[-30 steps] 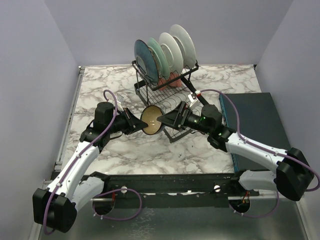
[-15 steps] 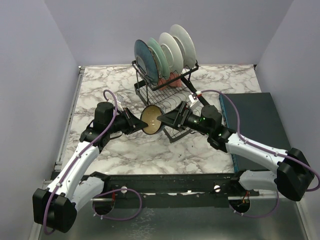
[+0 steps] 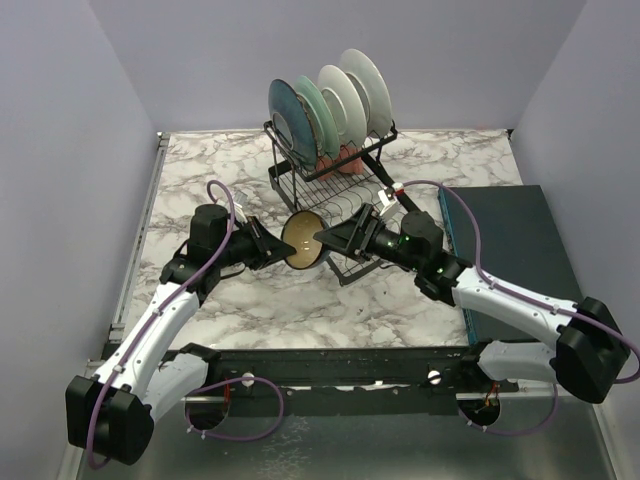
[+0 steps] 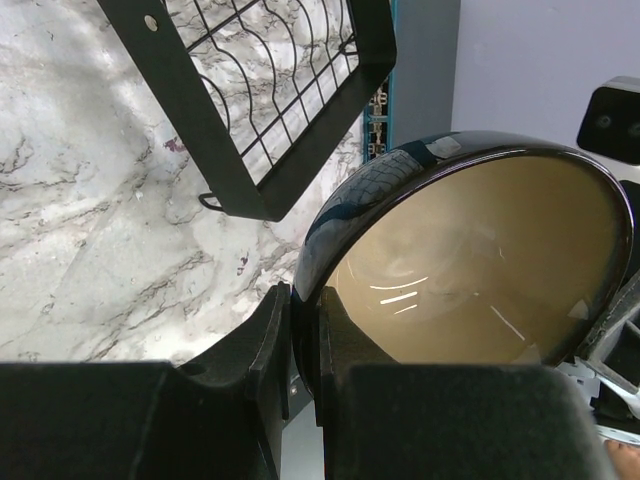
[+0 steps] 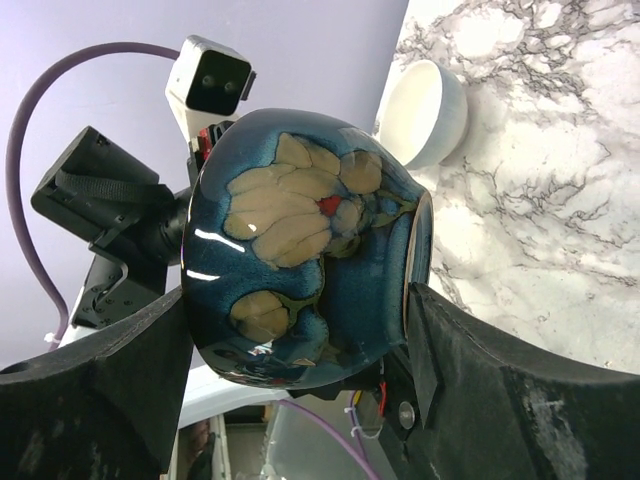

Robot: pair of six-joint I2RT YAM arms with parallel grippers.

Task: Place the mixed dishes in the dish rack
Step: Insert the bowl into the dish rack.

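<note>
Mid-bench and both arms meet on one dish: the dark bowl (image 3: pixel 302 240) is up off the marble bench (image 3: pixel 200 170), tipped a little toward the left arm with the tan inside turned mostly upward. The left end effector (image 4: pixel 303 300) pinches it by the rim, one finger inside and one outside, pressed tight on that thin dark edge. The left wrist view shows it plainly, with the glossy tan hollow filling much of the frame's right half. From the other side comes the right end effector (image 5: pixel 300 300), spread wide, its two fingers flanking the bowl's blue flowered outside, one at the foot side and one at the rim. They sit very close to the glaze, and whether the pads actually touch I cannot tell. The bowl hangs just off the near-left corner of the rack's (image 3: pixel 280 180) lower tray, beside it and not in it. Up at the far edge the rack's upper basket is well stocked: four plates (image 3: pixel 325 105) stand on edge in a row, dark blue, pale green, then two pale ones, and pink mugs (image 3: pixel 338 158) peek out beneath them. A white bowl (image 5: pixel 425 110) sits on the marble past the dark one, apart from it. Along the right edge lies the dark teal slab (image 3: pixel 500 240), the right arm reaching across its near corner.
</note>
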